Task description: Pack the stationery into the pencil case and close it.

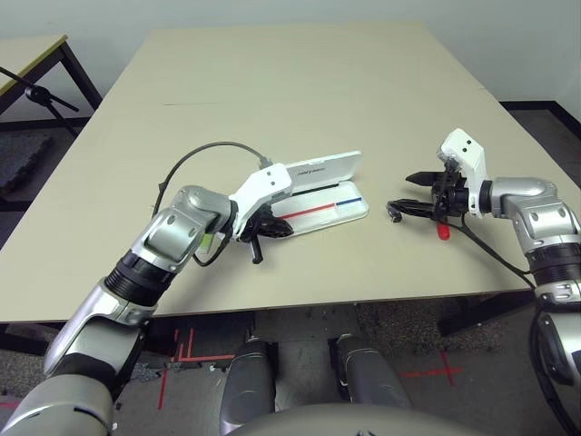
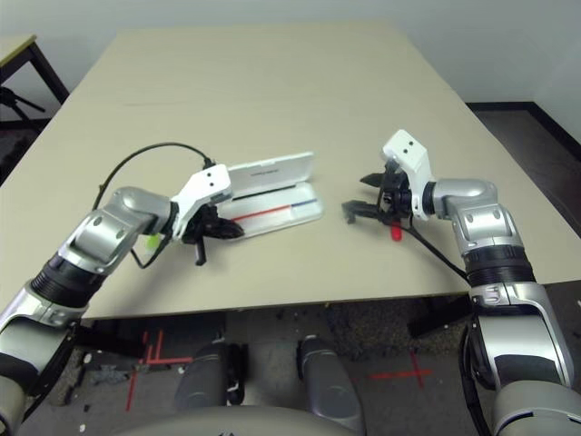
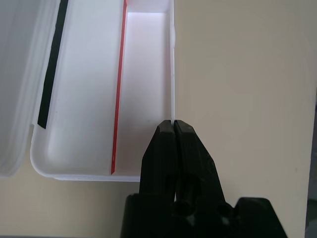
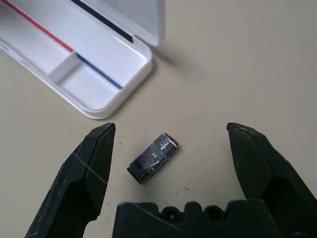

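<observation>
The white pencil case (image 1: 349,211) lies open at mid-table, its lid (image 1: 322,168) raised behind the tray and a red-and-blue stripe inside. My left gripper (image 3: 173,130) is at the tray's left end, shut on the thin front wall (image 3: 173,89). A lime-green stick (image 2: 151,242) peeks out beside my left forearm. To the right of the case, my right gripper (image 4: 168,144) hangs open over a tiny dark piece (image 4: 152,157) that lies on the table between its fingers. The red marker (image 1: 443,231) shows just under that gripper's body.
The beige table (image 1: 300,82) stretches bare behind the case. Its front edge runs close below both grippers. A black cable (image 1: 195,156) loops above my left forearm. Another table with a dark stand (image 1: 36,91) is at the far left.
</observation>
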Robot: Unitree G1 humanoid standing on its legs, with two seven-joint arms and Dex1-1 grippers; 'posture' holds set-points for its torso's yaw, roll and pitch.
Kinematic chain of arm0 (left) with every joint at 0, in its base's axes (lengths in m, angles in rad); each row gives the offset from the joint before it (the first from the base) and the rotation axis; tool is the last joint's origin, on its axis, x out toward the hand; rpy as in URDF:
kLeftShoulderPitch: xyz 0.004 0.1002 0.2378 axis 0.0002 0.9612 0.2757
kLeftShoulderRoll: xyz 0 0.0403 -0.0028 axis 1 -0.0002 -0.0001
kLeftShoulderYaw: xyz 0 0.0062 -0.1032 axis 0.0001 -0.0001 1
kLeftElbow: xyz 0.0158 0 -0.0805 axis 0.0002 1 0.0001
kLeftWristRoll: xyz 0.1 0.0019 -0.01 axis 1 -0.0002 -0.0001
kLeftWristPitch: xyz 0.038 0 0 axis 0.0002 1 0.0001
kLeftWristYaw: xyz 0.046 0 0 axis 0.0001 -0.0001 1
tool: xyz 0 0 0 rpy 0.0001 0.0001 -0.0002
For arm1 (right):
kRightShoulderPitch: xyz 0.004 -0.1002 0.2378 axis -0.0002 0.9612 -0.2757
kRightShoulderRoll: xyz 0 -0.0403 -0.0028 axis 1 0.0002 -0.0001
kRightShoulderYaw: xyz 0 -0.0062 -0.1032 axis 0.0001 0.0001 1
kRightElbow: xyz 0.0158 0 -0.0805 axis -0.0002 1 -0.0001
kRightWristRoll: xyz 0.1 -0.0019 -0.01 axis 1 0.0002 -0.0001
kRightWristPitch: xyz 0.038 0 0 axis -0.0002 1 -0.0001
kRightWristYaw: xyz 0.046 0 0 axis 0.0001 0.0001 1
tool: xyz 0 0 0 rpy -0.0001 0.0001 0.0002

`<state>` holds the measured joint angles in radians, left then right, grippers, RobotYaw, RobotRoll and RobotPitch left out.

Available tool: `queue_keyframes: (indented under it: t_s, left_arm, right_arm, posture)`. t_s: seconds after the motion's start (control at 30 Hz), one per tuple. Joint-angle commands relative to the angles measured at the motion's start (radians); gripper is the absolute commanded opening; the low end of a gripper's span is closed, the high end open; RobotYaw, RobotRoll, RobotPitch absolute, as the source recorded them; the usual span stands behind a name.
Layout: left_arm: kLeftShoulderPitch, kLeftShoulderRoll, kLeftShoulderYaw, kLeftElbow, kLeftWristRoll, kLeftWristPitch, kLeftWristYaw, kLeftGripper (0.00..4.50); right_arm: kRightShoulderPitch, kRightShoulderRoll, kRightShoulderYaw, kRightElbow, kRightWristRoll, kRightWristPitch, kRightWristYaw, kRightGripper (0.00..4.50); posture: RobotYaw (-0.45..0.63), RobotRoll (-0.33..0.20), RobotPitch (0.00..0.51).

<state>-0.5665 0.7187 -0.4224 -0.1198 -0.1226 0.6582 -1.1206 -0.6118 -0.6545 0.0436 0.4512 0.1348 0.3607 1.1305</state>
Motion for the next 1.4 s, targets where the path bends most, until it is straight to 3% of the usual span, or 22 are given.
queue_keyframes:
  t_s: [0.03,0.7,0.8,1.13,1.4]
  left_arm:
    - [0.049,0.041,0.012,-0.039,-0.016,-0.085,-0.06,0.02]
    - [0.115,0.039,0.044,0.038,0.011,-0.251,-0.063,0.02]
    - [0.119,0.038,0.054,0.03,0.0,-0.255,-0.066,0.72]
    - [0.174,0.078,0.139,-0.093,-0.058,-0.25,-0.082,4.49]
    - [0.259,0.142,0.273,-0.187,-0.157,-0.261,-0.093,4.49]
  right_arm:
    - [0.005,0.005,0.016,-0.02,0.007,0.012,0.007,4.5]
    - [0.106,-0.062,0.065,-0.245,0.106,0.216,0.144,4.5]
    - [0.101,-0.057,0.073,-0.233,0.097,0.206,0.135,4.5]
    - [0.088,-0.04,0.066,-0.232,0.116,0.21,0.127,4.5]
    - [0.097,-0.067,0.018,-0.283,0.15,0.214,0.105,4.5]
  posture:
    - [-0.09,0.0,0.09]
    - [-0.08,0.0,0.095]
    - [-0.07,0.0,0.095]
    - [-0.07,0.0,0.1]
    - [-0.05,0.0,0.105]
